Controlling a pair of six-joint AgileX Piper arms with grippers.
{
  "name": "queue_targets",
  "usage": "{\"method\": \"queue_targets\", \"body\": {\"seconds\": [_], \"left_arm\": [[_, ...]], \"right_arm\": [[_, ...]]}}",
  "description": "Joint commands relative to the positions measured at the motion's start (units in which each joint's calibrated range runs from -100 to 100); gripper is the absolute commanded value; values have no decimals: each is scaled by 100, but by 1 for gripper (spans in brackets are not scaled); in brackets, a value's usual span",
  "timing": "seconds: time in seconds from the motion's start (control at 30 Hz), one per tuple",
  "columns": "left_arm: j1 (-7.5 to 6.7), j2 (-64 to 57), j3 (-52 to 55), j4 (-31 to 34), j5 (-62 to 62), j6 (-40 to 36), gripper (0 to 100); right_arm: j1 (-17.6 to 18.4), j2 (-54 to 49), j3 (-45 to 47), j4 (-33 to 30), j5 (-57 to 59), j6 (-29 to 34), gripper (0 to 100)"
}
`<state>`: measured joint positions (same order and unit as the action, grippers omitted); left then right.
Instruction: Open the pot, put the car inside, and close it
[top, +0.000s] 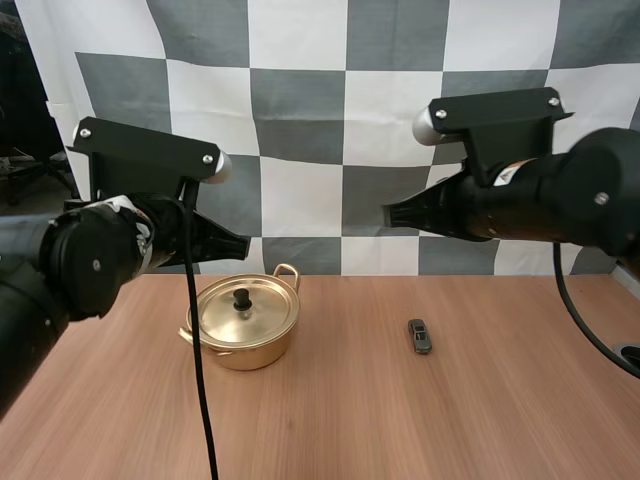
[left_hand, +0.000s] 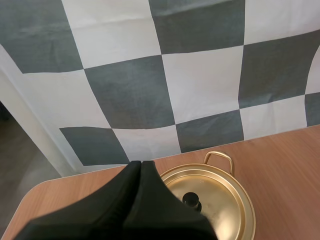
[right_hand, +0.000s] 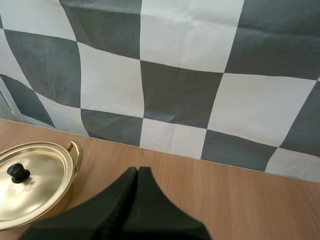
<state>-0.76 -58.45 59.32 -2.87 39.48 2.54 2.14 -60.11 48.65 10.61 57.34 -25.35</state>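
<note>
My left gripper (top: 242, 243), fingers pressed together, hangs above the golden pot (top: 240, 355), whose lid (top: 265, 315) is on. The toy car (top: 420, 336) lies on the counter (top: 480, 410), well right of the pot. My right gripper (top: 390, 212), also closed on nothing, hangs high. By my reading, no step is done yet: opening, loading and closing are all left.
</note>
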Motion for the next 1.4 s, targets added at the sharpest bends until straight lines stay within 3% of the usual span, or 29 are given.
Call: {"method": "queue_targets", "body": {"seconds": [0.0, 0.13, 0.2, 0.27, 0.33, 0.4, 0.43, 0.53, 0.7, 1.0, 1.27, 1.37], "left_arm": [[6, 610, -195, -6, 39, 305, 0], [6, 1483, -706, -6, 616, 438, 2], [6, 1873, -1006, -6, 985, 502, 13], [6, 2170, -1270, -6, 1352, 509, 35], [6, 2430, -1514, -38, 1704, 483, 63], [6, 2615, -1678, -67, 1975, 471, 83], [6, 2706, -1743, -94, 2064, 471, 91], [-1, 3000, -1904, -129, 2270, 480, 99], [-1, 3673, -2172, -330, 2857, 724, 99], [-8, 4607, -2397, -382, 2792, 924, 99], [-266, 5109, -2397, -383, 2741, 954, 99], [-273, 5134, -2397, -358, 2741, 954, 99]], "right_arm": [[-6, 1258, -108, -59, -3, -2, 0], [-6, 1973, -384, -237, 93, -2, 0], [-6, 2213, -516, -353, 177, -2, 3], [-6, 2402, -627, -409, 193, -2, 29], [-6, 2514, -707, -413, 198, -2, 69], [-6, 2573, -720, -413, 182, -2, 100], [-6, 2587, -754, -413, 182, -2, 100], [-6, 2664, -754, -413, 123, -2, 100], [-6, 2817, -754, -413, -16, -2, 100], [-6, 2915, -754, -413, -162, -59, 100], [-6, 2915, -754, -401, -328, -69, 100], [-6, 2915, -754, -401, -385, -69, 100]]}}
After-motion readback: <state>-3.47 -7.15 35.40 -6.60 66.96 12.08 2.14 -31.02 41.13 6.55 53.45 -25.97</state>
